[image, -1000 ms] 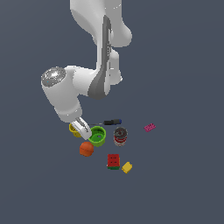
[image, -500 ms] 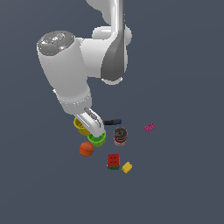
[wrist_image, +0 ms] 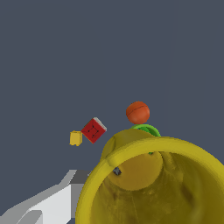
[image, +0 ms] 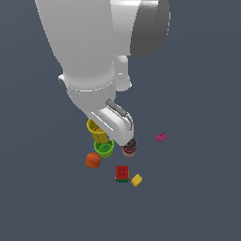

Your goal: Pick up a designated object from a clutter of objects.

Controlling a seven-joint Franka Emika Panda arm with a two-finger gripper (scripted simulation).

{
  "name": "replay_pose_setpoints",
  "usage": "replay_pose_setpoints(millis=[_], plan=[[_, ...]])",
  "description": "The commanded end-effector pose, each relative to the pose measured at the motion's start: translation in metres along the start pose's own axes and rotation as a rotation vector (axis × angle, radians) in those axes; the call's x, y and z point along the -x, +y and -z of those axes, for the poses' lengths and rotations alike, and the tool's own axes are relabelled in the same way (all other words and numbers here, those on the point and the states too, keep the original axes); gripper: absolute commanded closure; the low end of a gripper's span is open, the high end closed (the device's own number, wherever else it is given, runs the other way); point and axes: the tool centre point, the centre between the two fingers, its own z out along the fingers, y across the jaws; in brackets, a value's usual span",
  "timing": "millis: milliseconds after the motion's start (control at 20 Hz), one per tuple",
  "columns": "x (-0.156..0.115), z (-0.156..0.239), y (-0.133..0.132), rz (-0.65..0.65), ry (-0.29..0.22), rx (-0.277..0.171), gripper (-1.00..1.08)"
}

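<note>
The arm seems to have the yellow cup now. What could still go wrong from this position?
1. The yellow cup looks tilted and held by its rim near the pincer, whose fingers are hidden. A hold on the rim alone may slip, and the cup could drop.
2. The green cup lies right under the yellow one, with the orange ball and the can close by. A fall or a low sideways move could knock them, and the ball may roll away.

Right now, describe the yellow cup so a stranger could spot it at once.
Follow the big white arm down to its gripper. The yellow cup sits there, tilted, just above the green cup. It is round and hollow, unlike the solid yellow block lying farther off.
</note>
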Motion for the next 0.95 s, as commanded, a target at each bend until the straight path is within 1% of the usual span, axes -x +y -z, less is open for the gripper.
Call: replay_pose_setpoints(millis=[0,400,900], plan=[[0.002,0.018,-0.012,-0.001,0.0,0.0,1.08],[0.004,0.05,-0.037,0.0,-0.001,-0.001,1.08],[0.004,0.063,-0.046,0.0,-0.001,-0.002,1.08]])
